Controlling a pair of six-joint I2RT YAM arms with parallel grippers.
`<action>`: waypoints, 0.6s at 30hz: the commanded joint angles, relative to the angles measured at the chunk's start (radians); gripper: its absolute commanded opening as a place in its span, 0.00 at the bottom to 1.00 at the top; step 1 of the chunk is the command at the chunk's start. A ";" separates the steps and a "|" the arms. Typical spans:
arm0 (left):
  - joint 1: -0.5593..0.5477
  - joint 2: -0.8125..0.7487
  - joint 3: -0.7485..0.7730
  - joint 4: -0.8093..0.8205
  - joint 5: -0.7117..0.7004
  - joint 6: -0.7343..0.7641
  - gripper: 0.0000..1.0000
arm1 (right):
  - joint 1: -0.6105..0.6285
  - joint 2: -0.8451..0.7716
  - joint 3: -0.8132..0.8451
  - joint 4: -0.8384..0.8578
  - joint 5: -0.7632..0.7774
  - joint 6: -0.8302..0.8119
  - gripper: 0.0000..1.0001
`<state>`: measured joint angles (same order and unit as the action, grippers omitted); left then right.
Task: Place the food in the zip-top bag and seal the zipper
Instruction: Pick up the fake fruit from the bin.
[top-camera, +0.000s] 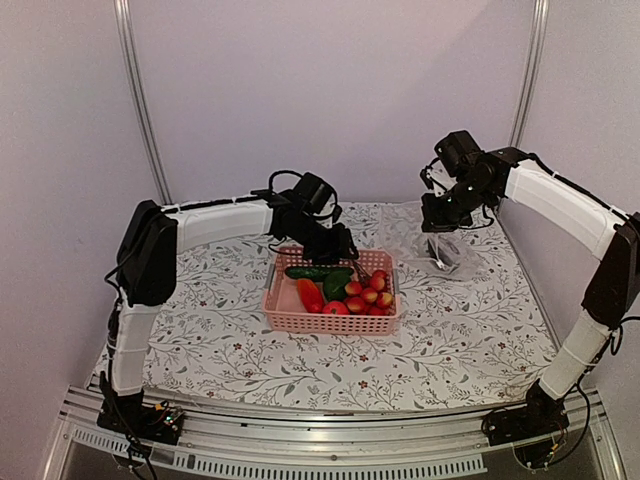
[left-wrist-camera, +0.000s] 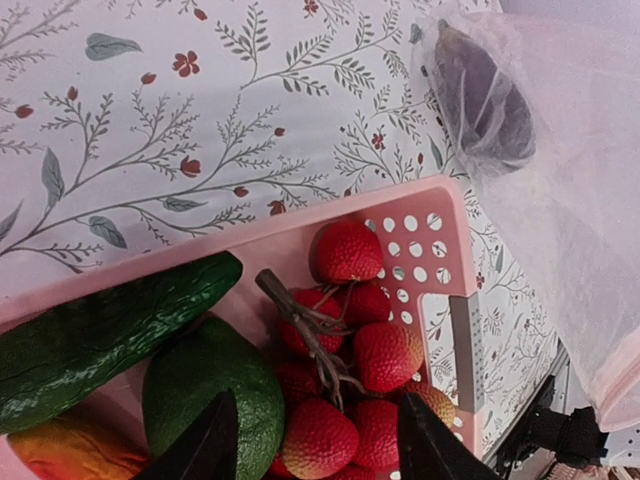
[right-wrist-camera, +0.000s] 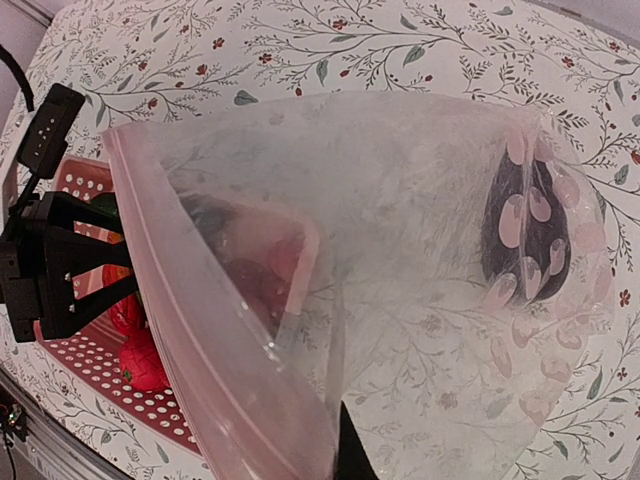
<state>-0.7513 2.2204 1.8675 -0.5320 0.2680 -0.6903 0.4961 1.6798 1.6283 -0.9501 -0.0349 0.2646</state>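
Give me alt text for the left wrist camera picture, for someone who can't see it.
The left tool hangs with its two dark fingers apart over a cluster of red fruits in a pink basket, beside a cucumber and a green pepper. At upper right, a clear bag holds a dark eggplant; a flowered tablecloth lies beneath.

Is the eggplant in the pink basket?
No, the eggplant lies inside the clear bag, outside the basket.
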 joint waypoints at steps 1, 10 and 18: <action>0.019 0.052 0.048 0.008 0.020 -0.053 0.53 | -0.001 -0.017 0.015 -0.013 0.001 -0.011 0.00; 0.029 0.166 0.130 0.032 0.085 -0.112 0.46 | -0.001 -0.019 0.019 -0.037 0.004 -0.016 0.00; 0.030 0.191 0.113 0.130 0.108 -0.140 0.34 | -0.002 -0.027 0.014 -0.040 0.000 -0.011 0.00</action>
<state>-0.7307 2.3859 1.9804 -0.4801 0.3477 -0.8066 0.4961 1.6794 1.6295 -0.9756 -0.0349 0.2569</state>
